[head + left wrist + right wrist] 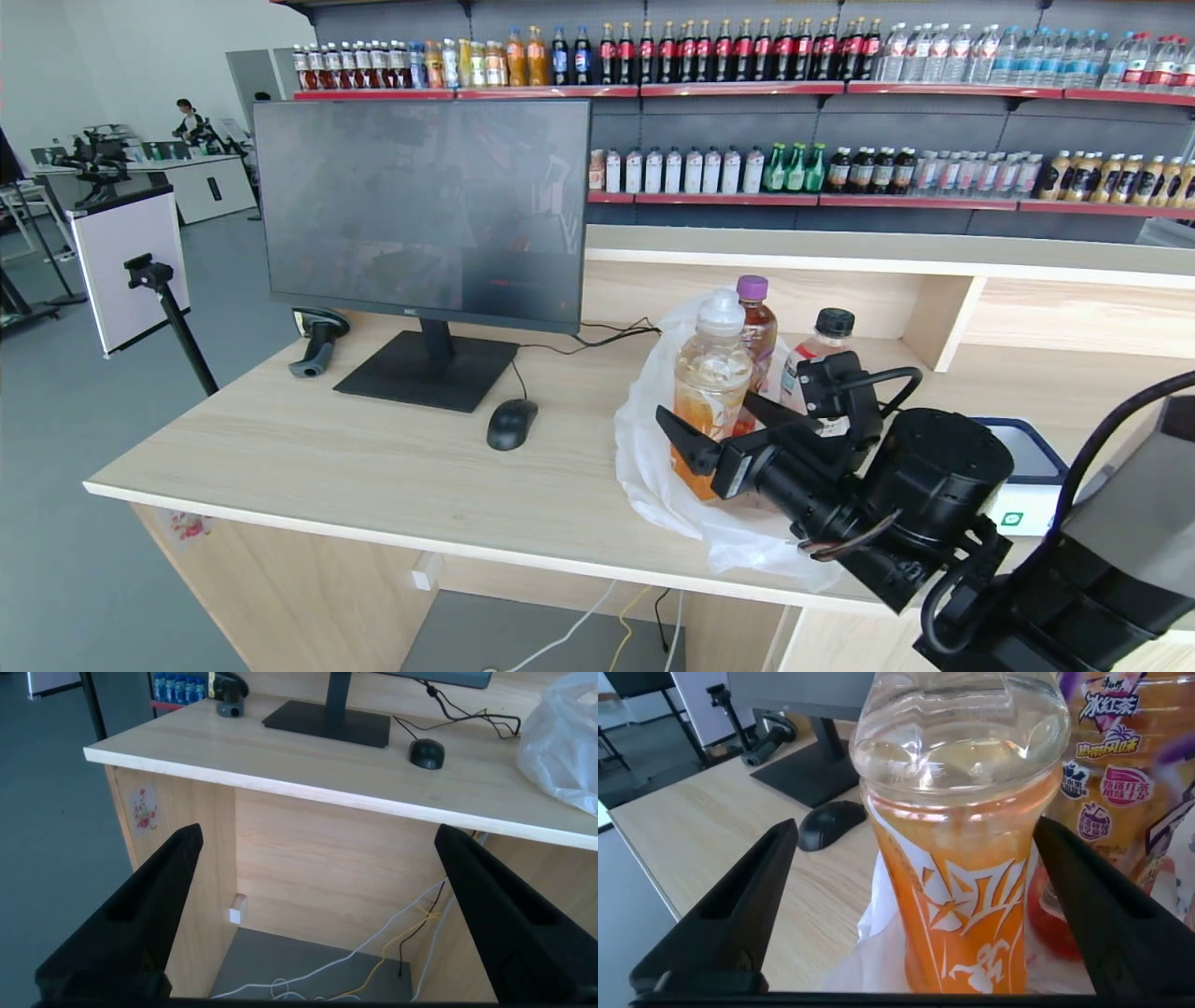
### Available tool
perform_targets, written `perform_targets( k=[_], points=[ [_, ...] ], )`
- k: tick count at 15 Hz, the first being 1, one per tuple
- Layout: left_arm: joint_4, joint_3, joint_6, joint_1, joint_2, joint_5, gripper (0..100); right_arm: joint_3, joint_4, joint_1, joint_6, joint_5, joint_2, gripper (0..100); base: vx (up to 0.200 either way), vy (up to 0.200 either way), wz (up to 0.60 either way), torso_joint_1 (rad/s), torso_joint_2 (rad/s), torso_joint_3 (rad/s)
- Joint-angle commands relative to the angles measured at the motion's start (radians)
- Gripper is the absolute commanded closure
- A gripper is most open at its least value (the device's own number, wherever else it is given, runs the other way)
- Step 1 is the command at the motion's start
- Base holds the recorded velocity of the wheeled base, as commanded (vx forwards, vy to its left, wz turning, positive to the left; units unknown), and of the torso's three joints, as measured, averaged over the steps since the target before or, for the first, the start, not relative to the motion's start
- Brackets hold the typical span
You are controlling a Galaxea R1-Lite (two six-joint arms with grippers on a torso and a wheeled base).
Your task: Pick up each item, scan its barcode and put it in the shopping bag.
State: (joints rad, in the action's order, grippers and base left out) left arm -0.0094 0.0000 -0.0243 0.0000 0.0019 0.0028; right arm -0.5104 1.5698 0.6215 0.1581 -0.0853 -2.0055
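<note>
A clear bottle of orange drink (711, 392) (957, 859) with a white cap stands upright in the white plastic shopping bag (653, 467) on the counter. Behind it in the bag are a purple-capped bottle (756, 327) (1120, 765) and a black-capped bottle (822, 350). My right gripper (705, 408) (915, 835) is open, one finger on each side of the orange bottle's body with small gaps. My left gripper (318, 833) is open and holds nothing, in front of the counter's front edge, higher than the tabletop.
A monitor (425, 215) on its stand, a black mouse (512, 423) (427, 753) and a handheld barcode scanner (317, 341) (232, 695) sit on the counter's left half. A white and blue box (1027, 476) lies right of the bag. A raised wooden ledge (887, 252) runs behind.
</note>
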Motion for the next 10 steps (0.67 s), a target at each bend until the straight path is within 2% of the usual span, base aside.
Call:
perform_targets(
  k=[1,7,10],
  points=[
    [0.0,0.0,0.0,0.0,0.0,0.0,0,0.053,0.001,-0.002,0.0,-0.001,0.079,0,0.0,0.0,0.0,0.0,0.0,0.0],
    [0.0,0.0,0.003,-0.002,0.0,0.0,0,0.222,0.001,-0.009,0.0,0.001,0.246,0,0.0,0.0,0.0,0.0,0.0,0.0],
    [0.003,0.0,0.017,-0.002,0.0,-0.003,0,0.389,0.001,-0.009,-0.003,-0.001,0.387,0,0.0,0.0,0.0,0.0,0.0,0.0]
  ],
)
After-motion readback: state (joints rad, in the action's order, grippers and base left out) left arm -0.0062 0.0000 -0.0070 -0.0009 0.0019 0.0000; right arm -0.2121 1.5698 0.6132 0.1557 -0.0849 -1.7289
